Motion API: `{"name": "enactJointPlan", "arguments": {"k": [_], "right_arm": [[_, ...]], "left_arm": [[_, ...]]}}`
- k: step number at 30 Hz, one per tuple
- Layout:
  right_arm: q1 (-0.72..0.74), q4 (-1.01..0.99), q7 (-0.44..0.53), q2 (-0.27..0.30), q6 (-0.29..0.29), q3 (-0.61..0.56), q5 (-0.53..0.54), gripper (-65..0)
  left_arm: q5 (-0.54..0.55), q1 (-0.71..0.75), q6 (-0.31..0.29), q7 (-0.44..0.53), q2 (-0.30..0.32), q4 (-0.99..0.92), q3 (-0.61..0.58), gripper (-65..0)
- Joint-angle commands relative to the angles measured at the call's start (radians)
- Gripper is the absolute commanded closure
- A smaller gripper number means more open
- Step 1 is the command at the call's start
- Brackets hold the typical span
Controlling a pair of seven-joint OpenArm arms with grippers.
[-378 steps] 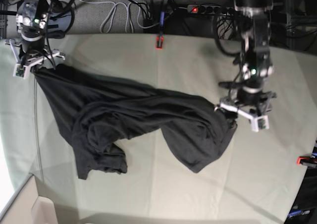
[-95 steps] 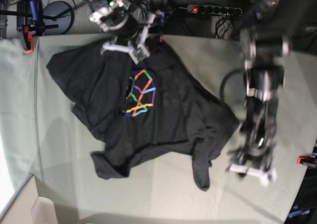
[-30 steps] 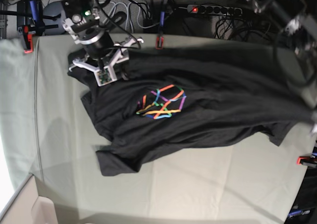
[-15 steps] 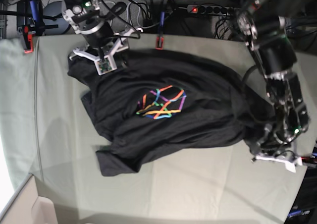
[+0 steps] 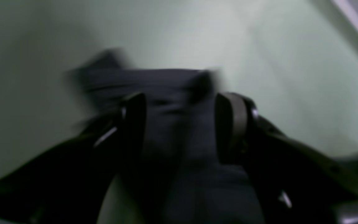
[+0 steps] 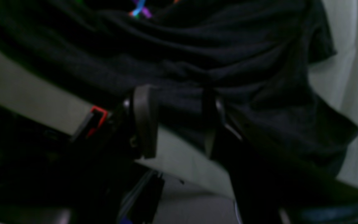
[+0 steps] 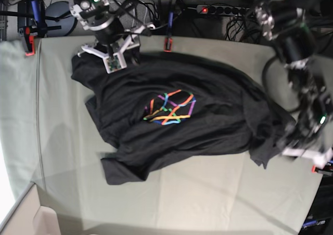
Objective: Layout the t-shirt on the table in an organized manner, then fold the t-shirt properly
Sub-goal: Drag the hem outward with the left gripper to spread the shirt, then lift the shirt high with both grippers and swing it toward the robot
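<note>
Laying-out stage, folding not begun. Base view: t-shirt [image 7: 182, 110] logo-up mid counter [image 7: 208, 198], rumpled at 3 and 7 o'clock. Left wrist view: left gripper [image 5: 179, 115] fingers [image 5: 135, 118] spread, blurred dark cloth between, grip unclear. Right wrist view: right gripper [image 6: 177, 119] fingers [image 6: 144, 118] open over shirt edge at counter's far rim.

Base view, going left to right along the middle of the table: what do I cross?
Bare table cloth → t-shirt with its rainbow logo → left pincer at the shirt's edge → red clamp.
</note>
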State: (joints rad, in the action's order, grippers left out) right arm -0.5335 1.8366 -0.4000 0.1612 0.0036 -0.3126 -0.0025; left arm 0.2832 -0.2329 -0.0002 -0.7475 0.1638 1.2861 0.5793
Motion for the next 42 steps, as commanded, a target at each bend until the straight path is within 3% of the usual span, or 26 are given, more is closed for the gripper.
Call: {"name": "enactJointPlan", "arguments": {"k": [1,5,11,16,19,22,25,27,30,38,42], "right_arm": [[-0.001,0.019,0.022,0.001,0.000,0.000,0.000,-23.6],[0.000,0.013,0.023,0.001,0.000,0.000,0.000,-23.6],[0.000,0.013,0.023,-0.001,0.000,0.000,0.000,-23.6],[-0.003,0.013,0.023,-0.001,0.000,0.000,0.000,-23.6],[-0.003,0.013,0.023,0.001,0.000,0.000,0.000,-23.6],[-0.003,0.013,0.023,0.002,0.000,0.000,0.000,-23.6],[0.000,0.013,0.023,0.002,0.000,0.003,0.000,-23.6],[0.000,0.013,0.023,0.002,0.000,0.003,0.000,-23.6],[0.002,0.013,0.023,0.004,0.000,0.002,0.000,-23.6],[0.003,0.016,0.023,0.004,0.000,0.010,0.000,-24.0],[0.003,0.015,0.023,0.007,-0.001,0.010,0.000,-24.0]], "left_arm": [[0.009,-0.009,-0.004,0.035,0.018,0.003,0.017,-34.2],[0.009,0.025,-0.005,0.116,0.047,-0.113,0.035,-34.2],[0.006,-0.001,-0.005,0.230,0.078,-0.310,-0.048,-34.2],[0.006,-0.004,-0.005,0.274,0.082,-0.360,-0.094,-32.4],[0.004,-0.004,-0.004,0.297,0.082,-0.380,-0.094,-19.4],[0.006,-0.004,-0.004,0.303,0.085,-0.431,-0.094,0.0],[0.003,-0.006,-0.004,0.303,0.089,-0.455,-0.092,-2.6],[0.008,0.000,-0.004,0.302,0.099,-0.446,-0.092,-0.3],[0.009,0.020,-0.004,0.268,0.098,-0.382,-0.061,-0.5],[0.011,0.177,-0.005,0.007,0.032,0.134,0.193,-0.5],[0.011,0.260,-0.005,-0.073,-0.002,0.323,0.327,-0.5]]}}
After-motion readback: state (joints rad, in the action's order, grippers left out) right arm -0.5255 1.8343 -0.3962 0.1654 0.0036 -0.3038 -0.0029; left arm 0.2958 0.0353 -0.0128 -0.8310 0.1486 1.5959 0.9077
